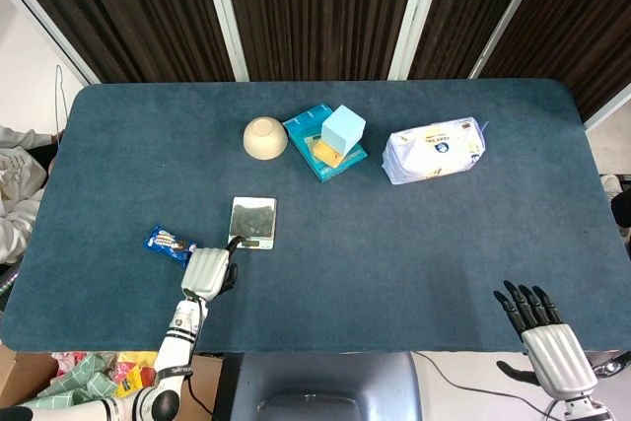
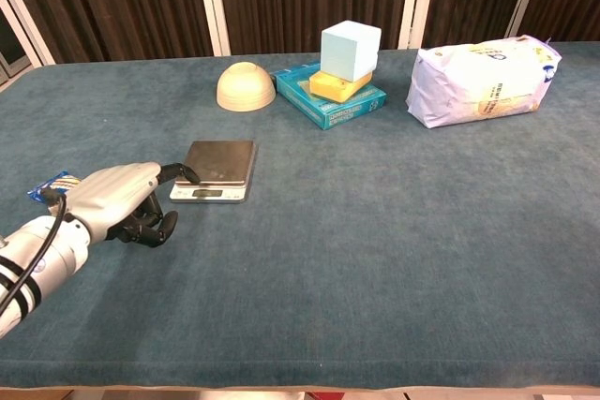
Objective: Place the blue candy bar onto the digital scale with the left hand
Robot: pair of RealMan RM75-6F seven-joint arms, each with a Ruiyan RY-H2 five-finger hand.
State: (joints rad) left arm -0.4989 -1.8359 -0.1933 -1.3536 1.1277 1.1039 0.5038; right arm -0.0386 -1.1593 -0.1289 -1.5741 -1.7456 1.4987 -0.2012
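Here the small blue candy bar in its printed wrapper (image 1: 171, 244) lies flat on the dark teal felt table (image 1: 394, 244), just left of the left hand (image 1: 207, 271), which holds nothing: most fingers are curled under, one dark finger pointing at the near-left corner of the flat silver digital scale (image 1: 252, 221). At the table's near right edge the right hand (image 1: 537, 327) hovers with fingers spread, empty
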